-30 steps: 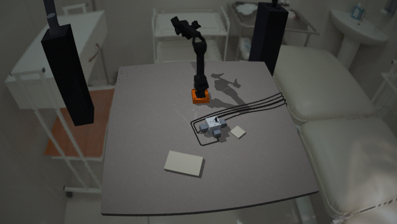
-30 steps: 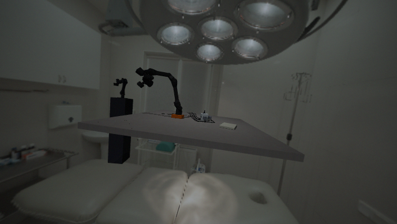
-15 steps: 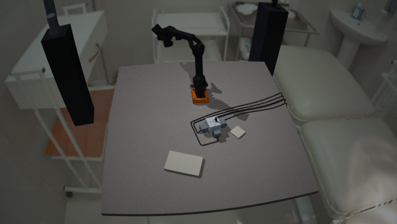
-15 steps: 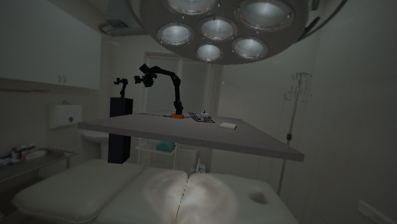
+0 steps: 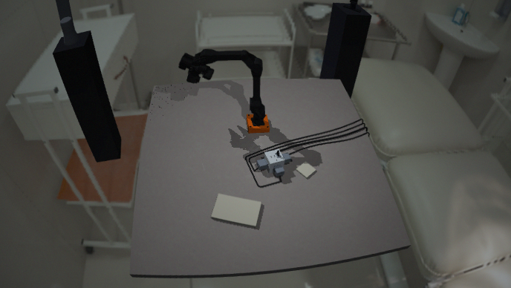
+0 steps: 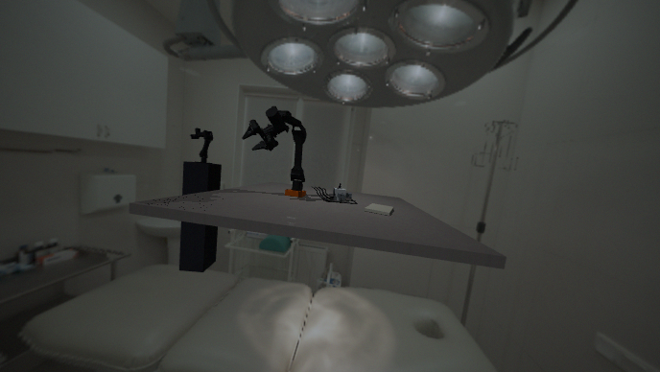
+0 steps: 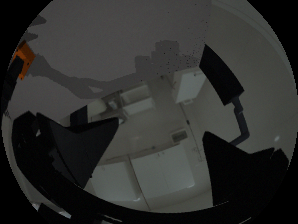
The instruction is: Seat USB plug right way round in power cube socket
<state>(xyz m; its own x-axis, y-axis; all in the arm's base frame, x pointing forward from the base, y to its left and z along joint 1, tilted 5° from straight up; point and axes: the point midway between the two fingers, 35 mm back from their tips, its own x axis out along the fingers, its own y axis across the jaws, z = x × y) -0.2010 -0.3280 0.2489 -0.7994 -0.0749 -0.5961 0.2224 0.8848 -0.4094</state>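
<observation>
- The black robot arm (image 5: 256, 79) stands on an orange base (image 5: 258, 124) at the far middle of the flat grey table (image 5: 186, 230).
- Its black gripper (image 5: 197, 72) hangs high over the far left part of the table, wide open, with nothing in it.
- The small white and grey power cube (image 5: 274, 160) sits near the middle of the table, well apart from the gripper.
- The little dark USB plug (image 5: 277, 152) sticks up from the top of the cube.
- Black cables (image 5: 327, 134) run from the cube to the right edge.
- A small cream square pad (image 5: 306, 170) lies just right of the cube.
- A bigger cream flat block (image 5: 236, 209) lies nearer, to the left.
</observation>
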